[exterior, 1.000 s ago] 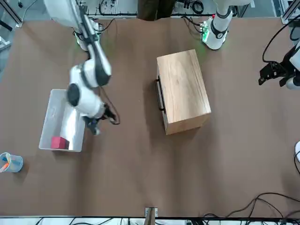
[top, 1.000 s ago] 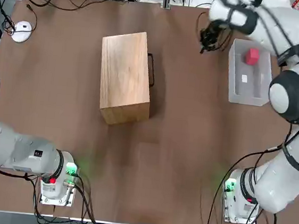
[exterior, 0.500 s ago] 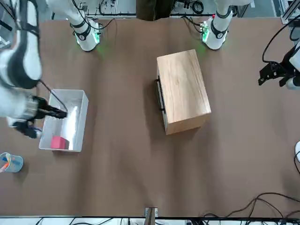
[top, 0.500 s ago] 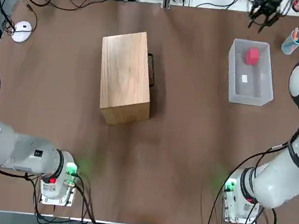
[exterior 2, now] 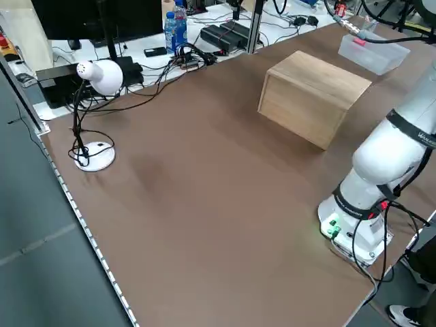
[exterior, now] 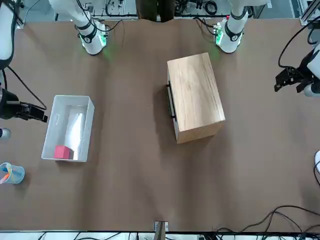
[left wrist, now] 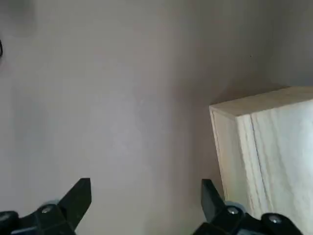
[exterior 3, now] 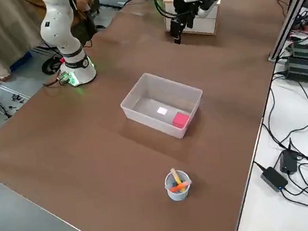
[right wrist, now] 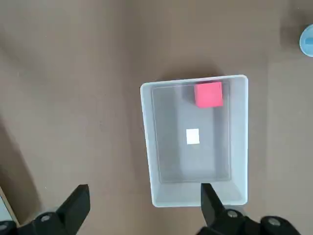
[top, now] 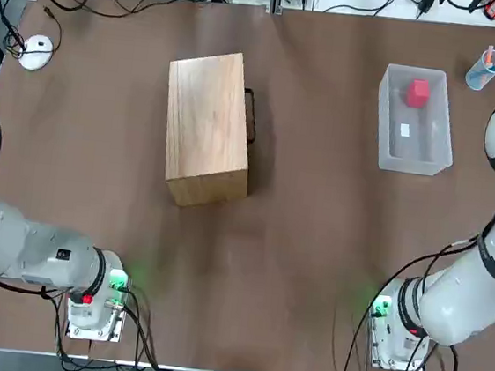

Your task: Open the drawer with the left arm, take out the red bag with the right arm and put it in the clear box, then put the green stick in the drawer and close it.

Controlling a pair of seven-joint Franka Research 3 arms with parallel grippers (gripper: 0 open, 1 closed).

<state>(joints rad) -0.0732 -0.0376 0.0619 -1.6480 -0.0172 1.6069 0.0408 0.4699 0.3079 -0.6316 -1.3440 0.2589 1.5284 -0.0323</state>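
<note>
Over the tabletop's right side (top: pixel 312 245), the right arm (top: pixel 477 280) reaches up high, elbow bent out past the edge. Its right pincer (right wrist: pixel 144 208) hangs well above the clear box (right wrist: pixel 195 142) and points straight down. The jaws stand wide, with nothing between them. In the front view we see that pincer out beyond the clear box's outer long wall, apart from it.

The left arm (top: pixel 2 244) is folded at the robot's left edge. Its left pincer (left wrist: pixel 145 200) faces down over bare tabletop just beside a corner of the wooden box (left wrist: pixel 264 147). Its jaws are wide too, and empty.

The red bag (right wrist: pixel 209 94) lies inside the clear box, near the middle of the end far from the robot, touching the wall. A small white label (right wrist: pixel 193 136) sits on the clear box's floor near the middle; we cannot read any writing on it.

The drawer (top: pixel 245 119) is flush in the wooden box, shut. Its dark bar handle (top: pixel 252 115) is on the side facing the clear box, and neither pincer touches it.

A blue cup (top: pixel 484 70) stands near the clear box's far end, apart from it, holding an orange stick and a yellow one. No brand marks are legible on the arms.
</note>
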